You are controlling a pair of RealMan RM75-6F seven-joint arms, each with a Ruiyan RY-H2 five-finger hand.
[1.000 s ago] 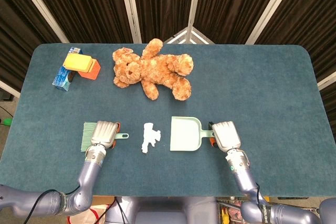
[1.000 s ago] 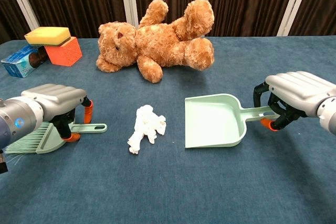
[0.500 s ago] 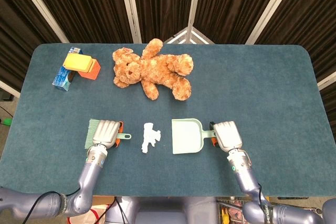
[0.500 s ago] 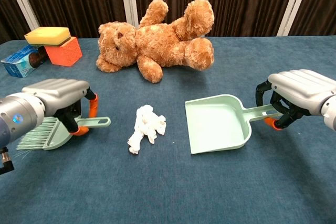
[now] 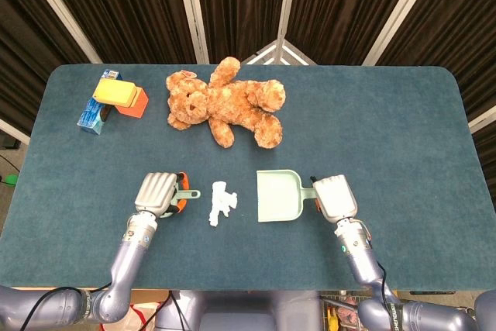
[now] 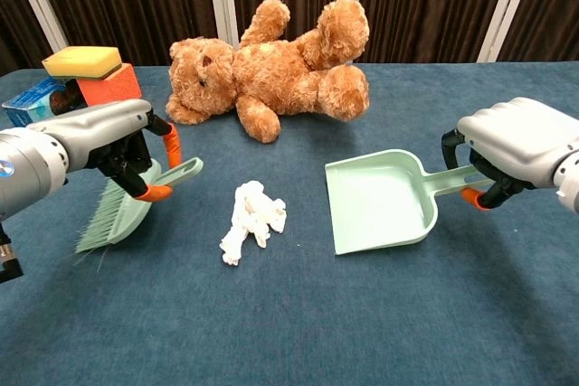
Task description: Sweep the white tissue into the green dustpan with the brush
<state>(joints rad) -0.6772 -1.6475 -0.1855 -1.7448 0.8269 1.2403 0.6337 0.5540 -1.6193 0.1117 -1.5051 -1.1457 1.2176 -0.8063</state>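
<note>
The left hand [image 6: 109, 146] has its fingers [image 6: 163, 164] clamped on the handle of the brush [image 6: 122, 210], which hangs lifted off the surface [image 6: 289, 332] and tilted, bristles pointing down and away from the palm. The right hand [image 6: 516, 146] has its fingers [image 6: 470, 196] wrapped round the handle of the dustpan [image 6: 380, 205]; the pan's open mouth faces toward the left hand and looks slightly raised at the handle end, though whether its front lip touches the surface I cannot tell.

The tissue [image 6: 251, 219] lies crumpled on the surface between the two tools, just beside the brush handle's free end and a little apart from the pan's mouth. In the head view it sits between the left hand [image 5: 157, 194] and the dustpan [image 5: 277, 195].

Both tools are in hand, so the step under way seems to be positioning for the sweep. The next move likely calls for lowering the bristles on the far side of the tissue from the pan, setting the pan's lip flat against the surface, then drawing the brush toward the right fingers.

Beyond the hands, a teddy bear [image 6: 267, 70] and a sponge [image 6: 81, 61] on an orange block [image 6: 109, 89] sit well apart.
</note>
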